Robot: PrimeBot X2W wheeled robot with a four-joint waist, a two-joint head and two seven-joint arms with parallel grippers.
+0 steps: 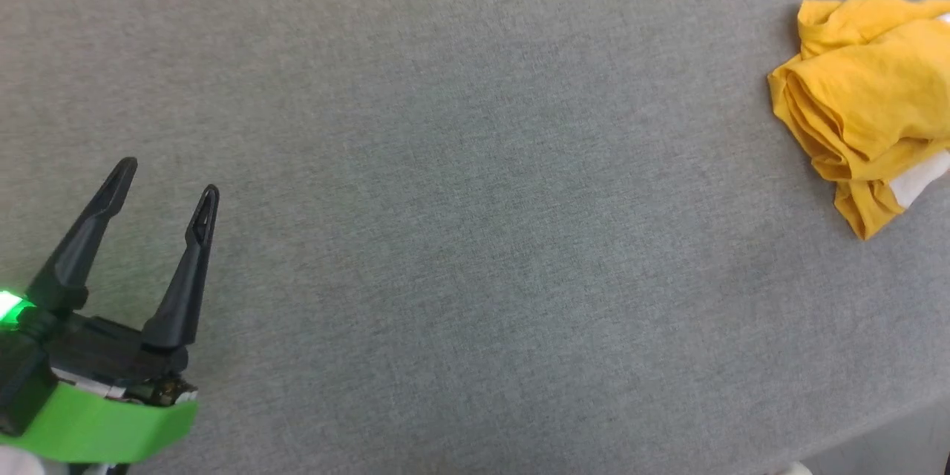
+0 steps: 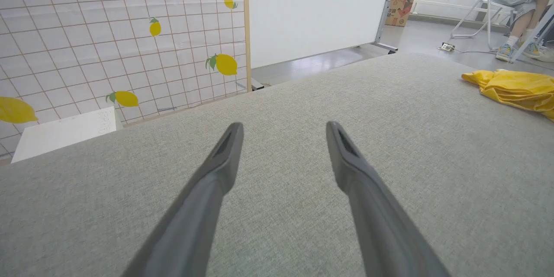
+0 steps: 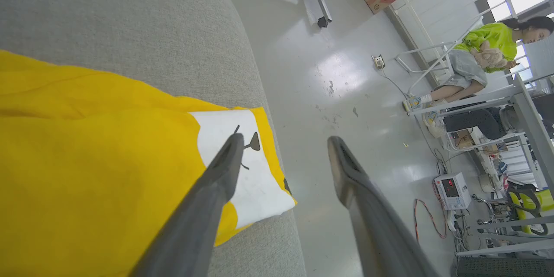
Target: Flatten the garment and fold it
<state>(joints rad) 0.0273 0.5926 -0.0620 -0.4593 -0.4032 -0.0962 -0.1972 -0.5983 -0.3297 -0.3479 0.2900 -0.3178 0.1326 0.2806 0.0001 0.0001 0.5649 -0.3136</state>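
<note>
Yellow garment [image 1: 865,89]; grey table [image 1: 475,163]

The left gripper [image 1: 171,178] had two long black fingers [image 1: 185,274], broad at the root and tapering to narrow tips, each tip cut with a slim slot. Just above the bright green collar [image 1: 104,423] sat a boxy black base [image 1: 96,356] with small brassy fittings; up and left of the collar a green light [image 1: 9,308] glowed. Below the collar showed a sliver of pale forearm [image 1: 18,464]. The right gripper [image 3: 285,137] had similar dark grey slotted fingers.

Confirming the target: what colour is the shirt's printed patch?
The patch is white with black marks; best in right wrist view.
</note>
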